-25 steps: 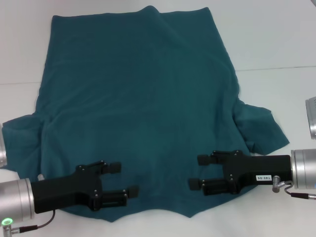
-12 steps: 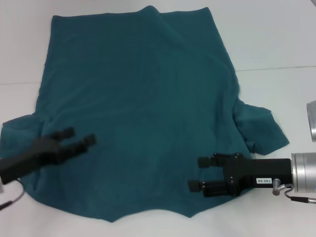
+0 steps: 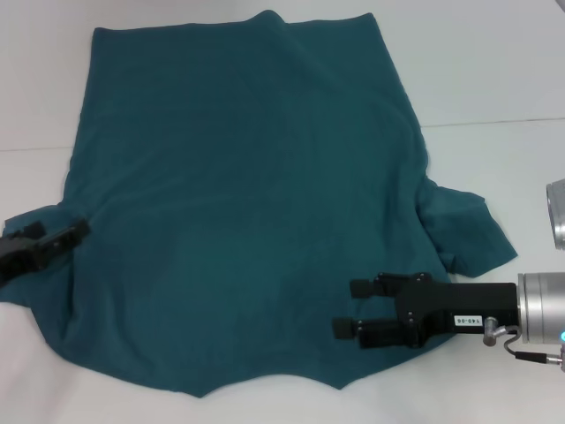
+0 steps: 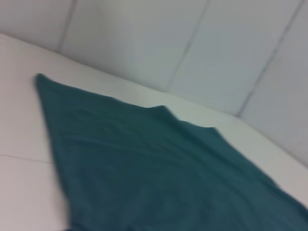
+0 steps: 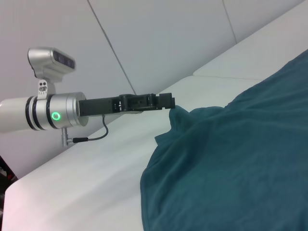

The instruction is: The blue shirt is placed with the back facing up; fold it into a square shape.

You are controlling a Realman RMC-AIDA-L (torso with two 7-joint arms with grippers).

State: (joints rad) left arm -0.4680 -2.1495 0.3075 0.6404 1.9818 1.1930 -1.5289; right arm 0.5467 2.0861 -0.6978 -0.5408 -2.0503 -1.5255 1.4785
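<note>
The blue shirt (image 3: 256,203) lies spread flat on the white table, plain side up, hem at the far end and both short sleeves toward me. My left gripper (image 3: 57,234) is at the far left, low over the left sleeve with its fingers open. The right wrist view shows this gripper (image 5: 169,101) from the side, above that sleeve of the shirt (image 5: 240,163). My right gripper (image 3: 349,308) hovers open over the shirt's near right part, pointing left. In the left wrist view the shirt, the table and the wall panels appear.
The white table (image 3: 494,71) has a seam line running across it behind the shirt's right side. A silver cylindrical part (image 3: 556,214) sits at the right edge. White wall panels (image 4: 144,38) rise behind the table.
My left gripper has swung from the shirt's near left edge outward to the left sleeve. The right gripper has barely moved. The shirt lies as before.
</note>
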